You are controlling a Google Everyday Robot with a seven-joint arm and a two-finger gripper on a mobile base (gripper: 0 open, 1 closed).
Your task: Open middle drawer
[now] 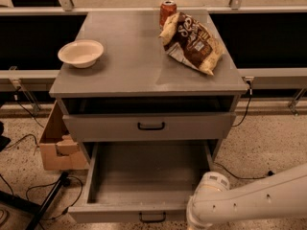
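The middle drawer is a wide, shallow grey drawer. It stands pulled far out of the grey cabinet and is empty inside. Its flat front carries a small black bar handle near the picture's bottom edge. My white arm comes in from the lower right. Its gripper hangs at the bottom edge, just right of the handle, by the drawer's front right corner, and is mostly cut off. The grey drawer above has a black handle and sits nearly pushed in.
On the cabinet top are a white bowl, a brown chip bag and a soda can. A cardboard box and cables lie on the floor to the left. A rail runs behind.
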